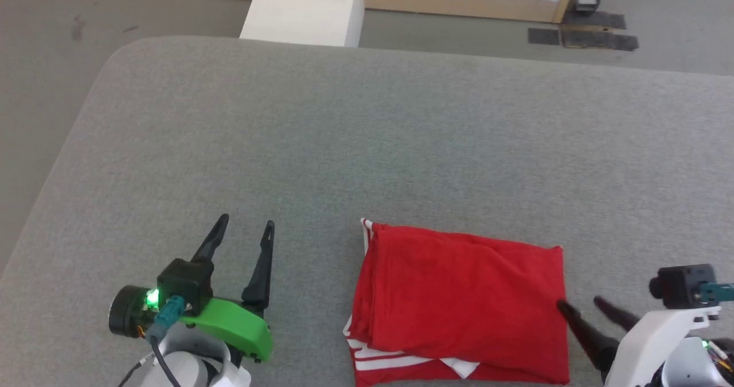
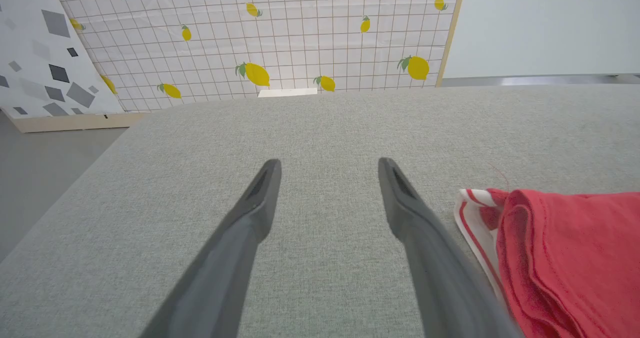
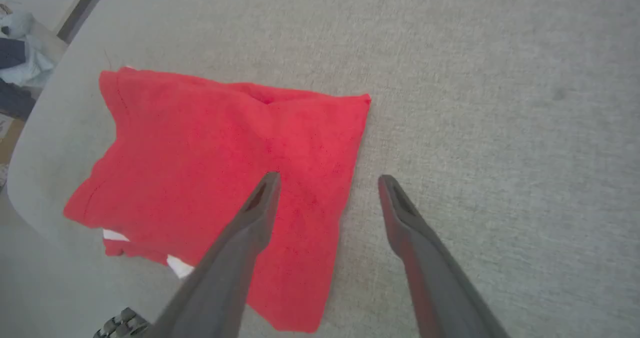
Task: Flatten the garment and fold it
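So the jersey (image 1: 459, 295) is sitting lower middle-right in the head view. It's already folded into a chunky red rectangle on the grey counter (image 1: 367, 135), with striped trim peeking out at its left and bottom edges. The left gripper (image 1: 246, 222) is hanging wide open, well off to its left. The right gripper (image 1: 579, 302) is spread open too and empty, one finger over the right edge. Looks basically done to me. If tidying, I'd be pressing gently and tucking the trim without dragging the top layer.

The red garment (image 1: 464, 298) lies folded into a flat rectangle, white-striped trim peeking out at its edge
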